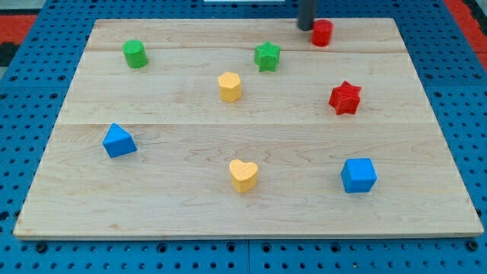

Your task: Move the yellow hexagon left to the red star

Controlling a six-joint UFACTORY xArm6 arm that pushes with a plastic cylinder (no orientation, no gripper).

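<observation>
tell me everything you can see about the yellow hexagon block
The yellow hexagon is a small, chunky block with a faceted top, matte yellow, looking like painted wood or plastic. It sits flat on the wooden board, in the upper middle, touching nothing. The green star lies up to the view's right, the red star farther right. My tip is well away, at the view's top beside the red cylinder.

The yellow heart [243, 175] is taken as landmark on the bench [190, 213]. A blue cube [358, 175] is seen to its right, a blue triangular block [119, 141] up-left. Farther toward the view's top are found a green cylinder [135, 54], a green star [267, 56] and a red cylinder [323, 33].
</observation>
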